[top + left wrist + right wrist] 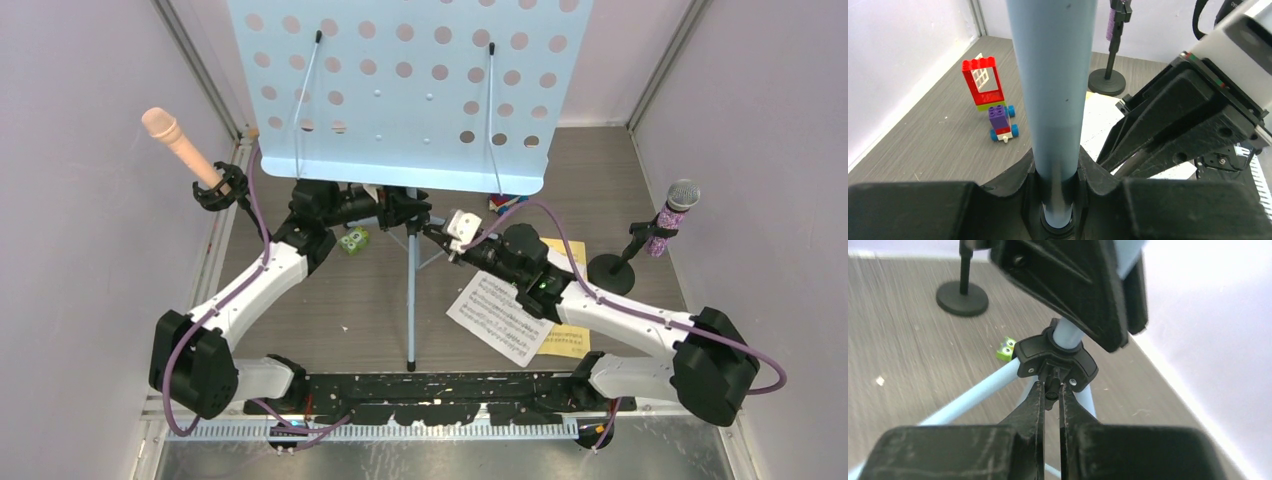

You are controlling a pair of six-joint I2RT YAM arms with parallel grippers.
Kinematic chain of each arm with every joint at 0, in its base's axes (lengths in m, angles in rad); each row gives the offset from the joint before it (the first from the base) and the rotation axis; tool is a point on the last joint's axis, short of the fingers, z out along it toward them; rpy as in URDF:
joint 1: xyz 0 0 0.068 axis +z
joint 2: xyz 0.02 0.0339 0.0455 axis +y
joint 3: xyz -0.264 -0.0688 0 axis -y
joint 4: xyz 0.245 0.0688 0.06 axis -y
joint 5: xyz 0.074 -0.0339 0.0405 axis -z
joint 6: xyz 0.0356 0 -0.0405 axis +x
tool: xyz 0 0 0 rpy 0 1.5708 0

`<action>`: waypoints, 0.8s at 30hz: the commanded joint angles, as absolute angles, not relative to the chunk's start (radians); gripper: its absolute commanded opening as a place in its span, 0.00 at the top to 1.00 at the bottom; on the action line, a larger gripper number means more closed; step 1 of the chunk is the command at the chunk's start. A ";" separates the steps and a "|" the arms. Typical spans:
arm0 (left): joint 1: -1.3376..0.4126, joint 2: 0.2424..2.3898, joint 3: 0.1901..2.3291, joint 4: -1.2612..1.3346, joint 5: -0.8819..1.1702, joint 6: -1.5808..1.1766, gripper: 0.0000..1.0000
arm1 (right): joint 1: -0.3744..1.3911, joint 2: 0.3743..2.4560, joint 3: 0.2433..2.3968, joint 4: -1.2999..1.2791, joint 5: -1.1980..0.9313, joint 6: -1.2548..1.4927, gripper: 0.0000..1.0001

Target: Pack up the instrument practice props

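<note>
The pale-blue perforated music rack stands at the back centre on tripod legs. My left gripper is shut on its pole, seen close in the left wrist view. My right gripper is shut on a small black knob at the tripod's black hub, just below the left gripper, as the right wrist view shows. A peach microphone sits in a black holder at the left. A purple glitter microphone sits in a round-based holder at the right. White and yellow score sheets lie under my right arm.
A colourful toy brick car stands behind the rack, partly hidden in the top view. A small green block lies by the left arm and shows in the right wrist view. White walls close in on the left, right and back.
</note>
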State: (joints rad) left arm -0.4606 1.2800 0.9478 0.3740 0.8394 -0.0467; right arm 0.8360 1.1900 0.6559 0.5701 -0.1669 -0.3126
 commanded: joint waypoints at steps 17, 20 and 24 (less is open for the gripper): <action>-0.485 1.256 0.960 0.417 0.897 -0.040 1.00 | 1.168 1.287 0.873 -0.052 0.241 -1.569 1.00; -0.485 1.256 0.959 0.416 0.897 -0.038 1.00 | 1.186 1.314 0.849 0.038 0.344 -1.644 1.00; -0.485 1.256 0.958 0.414 0.893 -0.035 1.00 | 1.193 1.284 0.833 0.062 0.322 -1.605 0.95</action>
State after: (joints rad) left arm -0.4576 1.2716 0.9474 0.3542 0.8700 -0.0418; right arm 1.1599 1.2701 0.8528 0.1085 0.3893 -1.5635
